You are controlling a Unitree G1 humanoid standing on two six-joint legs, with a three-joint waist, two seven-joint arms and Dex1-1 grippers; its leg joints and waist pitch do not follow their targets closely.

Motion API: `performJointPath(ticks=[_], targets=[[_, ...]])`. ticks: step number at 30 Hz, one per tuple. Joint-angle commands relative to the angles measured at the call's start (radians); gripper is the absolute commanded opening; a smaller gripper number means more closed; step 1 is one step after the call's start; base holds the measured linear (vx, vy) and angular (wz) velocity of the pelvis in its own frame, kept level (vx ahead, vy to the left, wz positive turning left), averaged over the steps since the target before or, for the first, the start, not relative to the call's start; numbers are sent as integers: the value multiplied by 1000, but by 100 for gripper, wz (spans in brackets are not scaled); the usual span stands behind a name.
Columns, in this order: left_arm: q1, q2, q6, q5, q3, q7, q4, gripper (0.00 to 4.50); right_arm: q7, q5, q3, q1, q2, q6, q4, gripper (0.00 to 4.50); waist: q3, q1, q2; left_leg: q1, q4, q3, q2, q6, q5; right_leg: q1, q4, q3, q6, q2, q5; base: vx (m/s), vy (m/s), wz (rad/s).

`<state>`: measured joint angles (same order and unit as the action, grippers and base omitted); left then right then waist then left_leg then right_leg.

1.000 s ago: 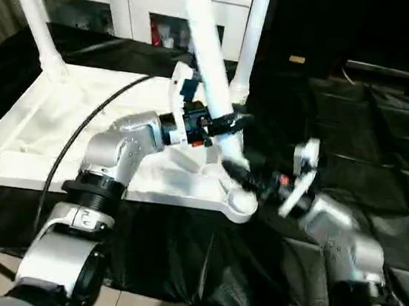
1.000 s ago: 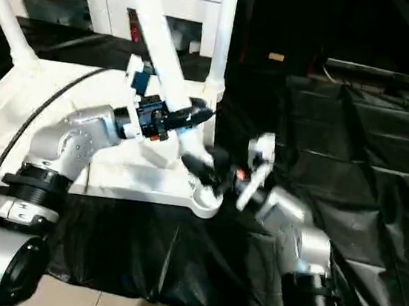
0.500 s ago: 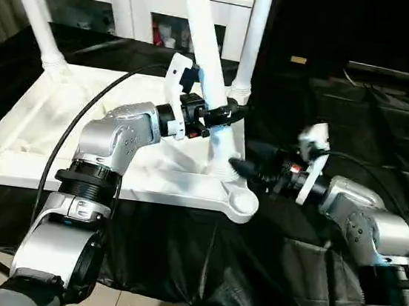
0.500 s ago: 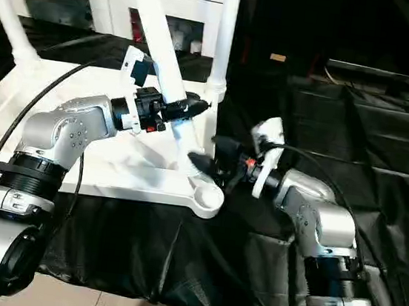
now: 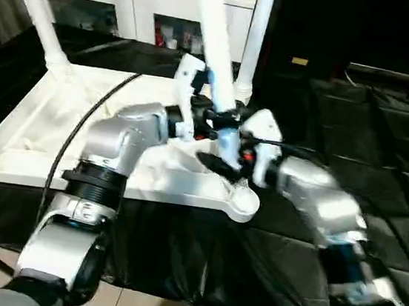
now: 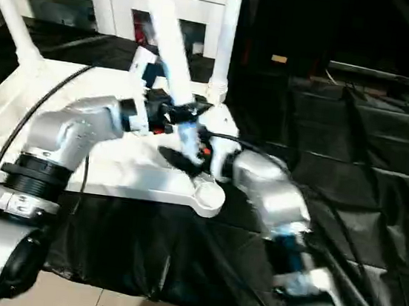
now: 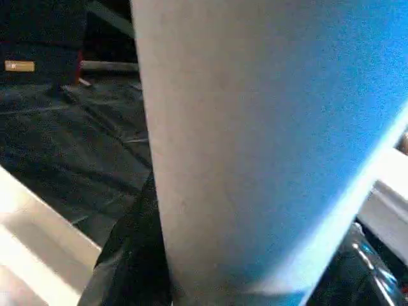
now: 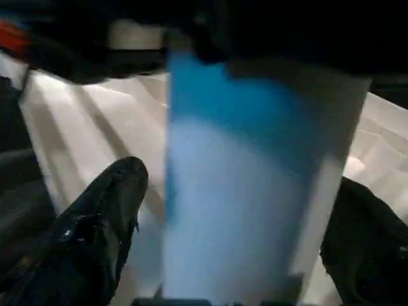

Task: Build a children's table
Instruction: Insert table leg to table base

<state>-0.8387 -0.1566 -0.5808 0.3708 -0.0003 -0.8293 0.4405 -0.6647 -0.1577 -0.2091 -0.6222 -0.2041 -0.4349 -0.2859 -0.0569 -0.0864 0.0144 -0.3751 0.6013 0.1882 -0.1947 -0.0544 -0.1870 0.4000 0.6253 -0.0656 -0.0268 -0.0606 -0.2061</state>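
The left gripper (image 5: pixel 220 117) clasps a tilted white leg (image 5: pixel 216 42) above the upturned tabletop (image 5: pixel 35 132) near its corner socket (image 5: pixel 243 200); the right gripper (image 5: pixel 222 163) straddles the leg's lower end, fingers (image 8: pixel 95 217) spread.

Uneven indoor light, bright on the white plastic and dim over the black cloth, with motion blur on the right arm.

In the head views the white tabletop (image 5: pixel 36 125) and the cabinet (image 5: pixel 133 2) behind it glare almost to flat white, while the black sheeting (image 5: pixel 384 145) on the right sinks into darkness, with only faint sheen along its creases. The right forearm (image 5: pixel 317 204) is smeared by motion; the left forearm (image 5: pixel 120 143) is sharper, with soft highlights on its silver shell. In both wrist views the leg (image 7: pixel 255 146) is very close and out of focus, tinted blue on one side, and the right end effector (image 8: pixel 236 191) has its dark fingers (image 8: pixel 95 223) blurred.
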Motion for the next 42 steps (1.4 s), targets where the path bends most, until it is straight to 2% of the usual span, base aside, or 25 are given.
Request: performJointPath(ticks=[1,2,7,8,14,15,16,18,20,21,23,24,25,26,27,28,30,32,34,35,36,38,39,40,42], targets=[[-30,-5,5,-18,-12,14,-34,193,31,6,1,-17,16,-1,-3,377,77,5,-3,13,-56,-16,-32,34,-46,-65,-58,53,-231,-77,35,0,0,0],[-29,-10,18,-34,-21,22,-34,193,49,-2,10,-24,34,-6,-1,367,77,3,-5,13,-56,-17,-32,38,-45,-67,-58,54,-229,-79,36,0,0,0],[-31,-18,35,-51,-27,38,-23,193,73,7,9,-28,50,-8,-3,311,76,5,-4,14,-57,-16,-33,33,-55,-66,-60,54,-225,-77,25,0,0,0],[-32,-20,43,-57,-28,46,-21,193,74,9,7,-28,54,-6,-3,311,76,5,-8,13,-57,-16,-32,33,-55,-67,-60,54,-223,-77,24,0,0,0],[-37,-28,71,-87,-32,83,-23,193,80,14,6,-32,77,1,-16,258,77,5,-7,14,-58,-17,-33,30,-48,-65,-57,54,-220,-78,31,0,0,0],[-36,-26,72,-93,-28,98,-27,193,84,12,10,-34,83,5,-24,258,77,3,-9,14,-57,-16,-33,30,-47,-65,-56,55,-221,-79,33,0,0,0],[-36,-26,72,-93,-28,99,-27,193,85,12,10,-34,83,5,-25,232,76,3,-11,13,-58,-16,-33,31,-46,-65,-57,55,-220,-79,30,0,0,0],[-35,-24,70,-94,-25,111,-34,193,80,3,16,-36,89,8,-33,232,76,3,-15,13,-58,-16,-33,32,-45,-66,-56,54,-220,-79,26,0,0,0],[-36,-22,67,-92,-22,113,-35,193,77,-2,19,-38,91,10,-36,214,76,1,-12,13,-58,-16,-33,33,-40,-65,-56,54,-220,-80,26,0,0,0],[-37,-22,64,-90,-20,117,-39,249,74,-10,23,-40,95,11,-39,204,76,1,-12,13,-57,-16,-33,34,-38,-65,-55,55,-221,-80,33,0,0,0],[-35,-16,35,-59,-7,97,-50,263,61,-26,31,-41,100,14,-42,193,77,0,-11,13,-57,-15,-32,36,-37,-66,-54,54,-226,-81,43,0,0,0],[-33,-13,17,-25,9,74,-61,268,22,-75,57,-36,108,19,-38,191,77,-1,-4,12,-56,-16,-32,40,-39,-65,-52,55,-232,-82,52,0,0,0],[-32,-12,-14,27,35,35,-67,282,-47,-140,89,-21,113,28,-24,190,77,0,-8,12,-56,-15,-33,44,-52,-66,-53,54,-240,-82,52,0,0,0],[-32,-13,-21,40,41,22,-67,298,-70,-159,98,-15,114,30,-19,189,77,-1,-9,12,-55,-15,-32,50,-57,-68,-53,54,-247,-83,56,0,0,0],[-34,-17,-35,85,62,-34,-62,306,-149,-219,119,9,97,12,11,188,77,-2,4,12,-55,-17,-34,52,-54,-64,-52,53,-251,-80,56,0,0,0],[-34,-17,-35,87,62,-36,-61,310,-152,-221,120,10,97,11,12,188,75,0,-3,12,-55,-14,-30,58,-59,-66,-57,52,-249,-77,55,0,0,0],[-32,-25,-61,131,74,-98,-63,333,-239,-279,130,36,69,-20,49,188,76,-3,-4,13,-55,-16,-33,63,-59,-67,-54,52,-254,-77,64,0,0,0],[-25,-43,-99,180,69,-193,-78,351,-360,-331,114,75,17,-70,105,188,76,-6,-6,15,-55,-15,-32,67,-61,-69,-55,51,-253,-76,54,0,0,0],[-24,-55,-129,204,66,-241,-75,357,-426,-359,99,96,-21,-109,141,188,77,-13,-5,10,-53,-16,-35,79,-48,-70,-53,48,-254,-75,56,0,0,0],[-22,-68,-151,228,51,-309,-88,358,-489,-378,77,111,-66,-142,172,187,74,-11,10,13,-53,-15,-33,77,-70,-66,-63,47,-252,-72,33,0,0,0],[-20,-73,-162,242,46,-338,-96,358,-512,-382,68,116,-83,-152,183,187,76,-12,4,12,-51,-15,-33,74,-71,-71,-58,48,-253,-74,35,0,0,0],[-20,-79,-192,261,42,-361,-100,358,-548,-388,48,123,-115,-176,201,187,73,-13,3,8,-53,-16,-31,65,-84,-71,-62,47,-251,-76,-4,0,0,0],[-19,-88,-198,257,25,-376,-105,358,-563,-392,42,124,-126,-185,205,187,72,-12,13,9,-52,-17,-31,55,-93,-69,-64,47,-246,-77,-38,0,0,0],[-16,-103,-192,243,-9,-408,-114,340,-577,-393,39,124,-141,-192,207,187,72,-10,12,11,-52,-17,-31,48,-108,-67,-70,48,-239,-75,-68,0,0,0],[-19,-102,-189,237,-14,-408,-109,340,-578,-392,42,123,-143,-191,204,187,71,-8,11,11,-54,-17,-31,40,-111,-66,-73,48,-231,-75,-91,0,0,0]])
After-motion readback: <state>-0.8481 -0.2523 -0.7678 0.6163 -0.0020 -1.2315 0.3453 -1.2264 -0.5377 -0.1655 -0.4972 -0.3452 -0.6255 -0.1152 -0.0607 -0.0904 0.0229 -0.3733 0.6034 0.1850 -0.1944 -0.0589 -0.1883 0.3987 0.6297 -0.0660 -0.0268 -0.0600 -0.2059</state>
